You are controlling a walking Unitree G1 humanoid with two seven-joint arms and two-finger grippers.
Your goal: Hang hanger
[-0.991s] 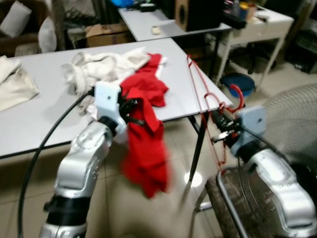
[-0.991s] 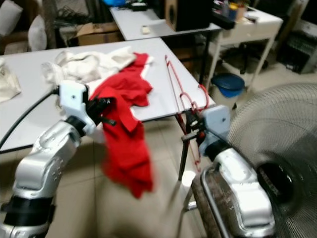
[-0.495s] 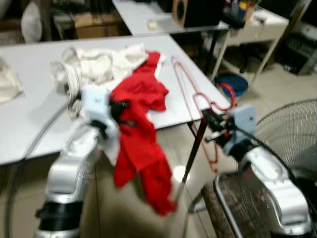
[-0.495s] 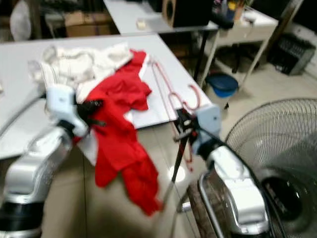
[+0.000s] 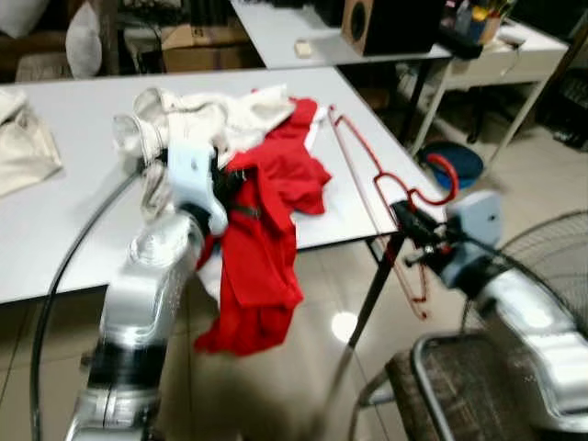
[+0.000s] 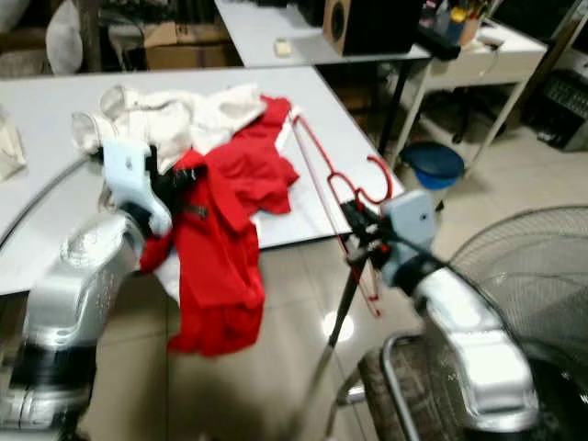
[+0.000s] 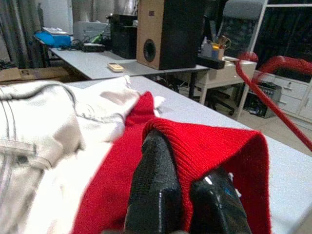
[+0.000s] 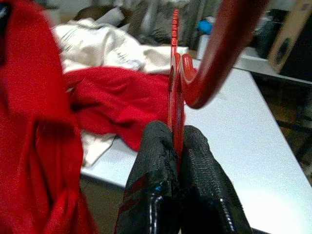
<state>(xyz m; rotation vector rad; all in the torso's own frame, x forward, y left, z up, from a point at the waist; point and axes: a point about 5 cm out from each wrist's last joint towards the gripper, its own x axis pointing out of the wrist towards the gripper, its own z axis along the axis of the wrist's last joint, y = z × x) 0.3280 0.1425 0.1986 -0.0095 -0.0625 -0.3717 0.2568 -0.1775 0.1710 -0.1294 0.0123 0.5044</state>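
Left gripper (image 5: 223, 188) raised just off the near edge of the grey table (image 5: 73, 220), fingers (image 7: 153, 185) pinched on a fold of the red garment (image 5: 262, 239); upper part of the cloth bunched on the table, the rest hanging over that edge toward the tiled floor (image 5: 276, 395). Pale, cream-coloured clothes (image 5: 197, 119) heaped on the table behind the red cloth and touching it, another pale piece (image 5: 23, 152) lying toward the table's left end.

Right gripper (image 5: 411, 231) held just off the table's right near corner, fingers (image 8: 156, 175) pressed together on the red hanger (image 5: 390, 197) at its neck, below the hook. Hook curving up past the corner, one long side reaching back over the tabletop beside the red garment, the lower part dipping below the table edge next to the black table leg (image 5: 367, 303).

Right of the table: blue bin (image 5: 459, 161) on the floor, wire fan guard (image 5: 542, 257), metal-framed chair (image 5: 441, 386). Behind the table, a second table carrying a wood-fronted black speaker (image 5: 386, 23)
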